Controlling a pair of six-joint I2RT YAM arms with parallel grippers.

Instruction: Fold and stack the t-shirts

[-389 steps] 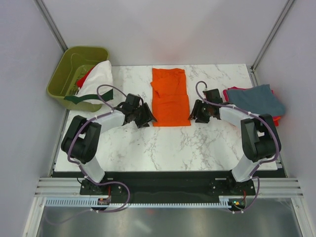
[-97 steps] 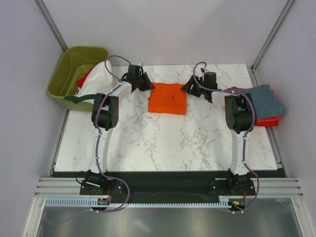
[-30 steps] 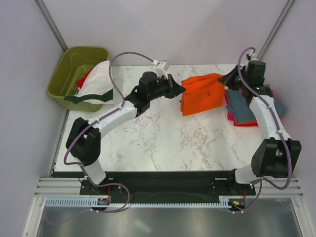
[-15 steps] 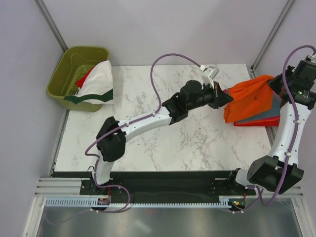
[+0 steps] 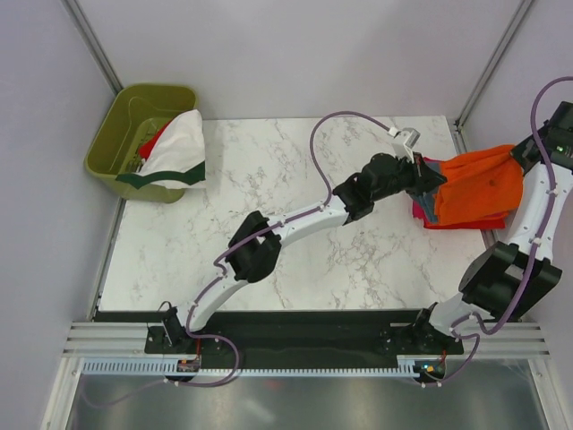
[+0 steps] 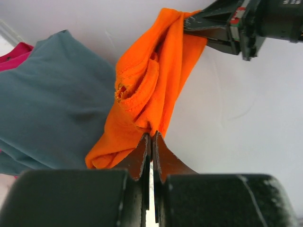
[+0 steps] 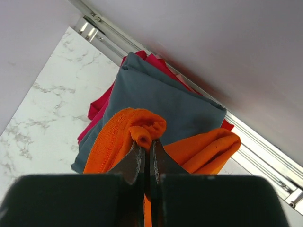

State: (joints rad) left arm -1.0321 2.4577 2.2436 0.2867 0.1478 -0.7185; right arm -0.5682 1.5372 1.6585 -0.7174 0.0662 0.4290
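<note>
Over the right end of the surface (image 5: pixel 269 179), holding the orange t-shirt (image 5: pixel 479 186) up in the air between both arms. Clamped on its left edge with the left jaws, pinched fully together on a bunched fold of cloth. Clamped on its right edge with the right jaws, likewise closed tight on a rolled hem. Sagging between the two grips, loosely folded, just above the slate blue-grey t-shirt (image 5: pixel 428 206); cannot tell whether touching it. Beneath that, stacked flat at the surface's right edge: a red t-shirt (image 5: pixel 466 222) and a magenta t-shirt (image 6: pixel 12 53), edges peeping out. Reaching long across the surface from the near left with the left arm (image 5: pixel 295 224); rearing up at the right edge with the right arm (image 5: pixel 542 193). Off at the far left corner, draped over the rim of the olive-green bin (image 5: pixel 121 116): a white t-shirt with dark green trim (image 5: pixel 175 143), with a scrap of red cloth (image 5: pixel 154 137) behind it inside the bin.
</note>
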